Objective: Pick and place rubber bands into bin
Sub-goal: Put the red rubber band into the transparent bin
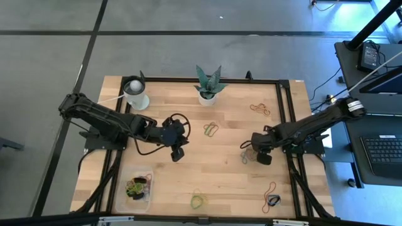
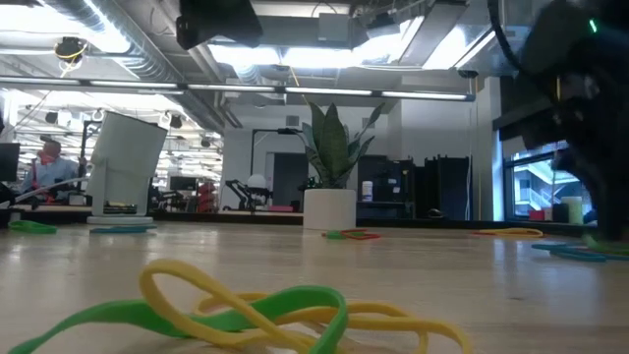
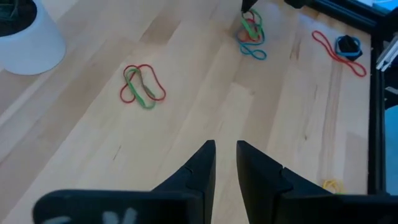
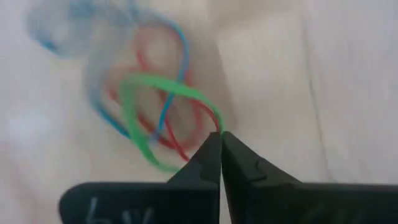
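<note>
On the wooden table (image 1: 220, 169) everything is sitting within reach of two dark arms. Along its far edge a white cup (image 1: 136, 94) and a white plant pot (image 1: 207, 96) are standing. At the near-left corner the clear bin (image 1: 139, 188) is resting with a few rubber bands already lying in it. The left gripper (image 1: 178, 152) is hovering over bare wood near the table's middle, its fingers (image 3: 202, 171) standing a narrow gap apart and grasping nothing. The right gripper (image 4: 220, 138) is pressing down at the right-middle of the table, its tips clenched together on the edge of a tangle of bands (image 4: 152, 106) in green, red and blue; a green loop is meeting the tips, though whether it is truly caught I cannot tell. Other rubber bands are lying loose: a red-and-green cluster (image 3: 142, 85) near the middle, an orange one (image 1: 259, 109) far right, a yellow-green one (image 1: 198, 201) at the near edge, and a red loop (image 1: 271, 189) just beside a small dark-and-blue piece (image 1: 273, 201) near the right corner
</note>
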Available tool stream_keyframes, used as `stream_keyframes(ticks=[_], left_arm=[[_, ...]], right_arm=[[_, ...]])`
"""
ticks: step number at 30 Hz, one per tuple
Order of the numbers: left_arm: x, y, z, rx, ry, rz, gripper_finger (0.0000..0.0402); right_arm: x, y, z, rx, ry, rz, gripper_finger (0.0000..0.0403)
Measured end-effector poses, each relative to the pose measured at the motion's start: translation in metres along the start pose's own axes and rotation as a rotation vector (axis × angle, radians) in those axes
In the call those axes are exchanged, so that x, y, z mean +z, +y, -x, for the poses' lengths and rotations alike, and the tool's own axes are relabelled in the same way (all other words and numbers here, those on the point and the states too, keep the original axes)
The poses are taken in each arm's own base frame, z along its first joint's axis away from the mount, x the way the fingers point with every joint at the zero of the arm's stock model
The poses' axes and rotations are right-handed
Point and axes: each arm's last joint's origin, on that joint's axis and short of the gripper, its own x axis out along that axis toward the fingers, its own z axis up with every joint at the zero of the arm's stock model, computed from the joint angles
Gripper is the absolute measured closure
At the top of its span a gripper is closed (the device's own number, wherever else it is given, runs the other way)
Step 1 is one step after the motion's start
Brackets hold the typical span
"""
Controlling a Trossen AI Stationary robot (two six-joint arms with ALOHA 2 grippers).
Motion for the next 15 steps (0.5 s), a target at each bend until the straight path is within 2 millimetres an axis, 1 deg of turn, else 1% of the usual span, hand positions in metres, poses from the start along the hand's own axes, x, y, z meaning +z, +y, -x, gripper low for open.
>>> stream_keyframes(ticks=[1, 4, 8, 12, 15], left_arm=[[0.000, 0.000, 0.000, -0.001, -0.002, 0.000, 0.0343], [0.002, -0.001, 0.000, -0.011, -0.020, -0.009, 0.0343], [0.004, -0.003, 0.000, -0.027, -0.043, -0.008, 0.0343], [0.004, -0.003, 0.000, -0.027, -0.044, -0.008, 0.0343], [0.005, -0.003, 0.000, -0.032, -0.051, -0.005, 0.0343]], right_arm=[[0.005, 0.002, 0.007, 0.011, -0.027, -0.002, 0.0399], [0.008, 0.002, 0.027, -0.020, -0.055, -0.001, 0.0399], [0.017, 0.004, 0.053, -0.016, -0.140, 0.019, 0.0401], [0.021, 0.006, 0.066, 0.009, -0.189, 0.013, 0.0399], [0.022, 0.006, 0.066, 0.011, -0.191, 0.006, 0.0399]])
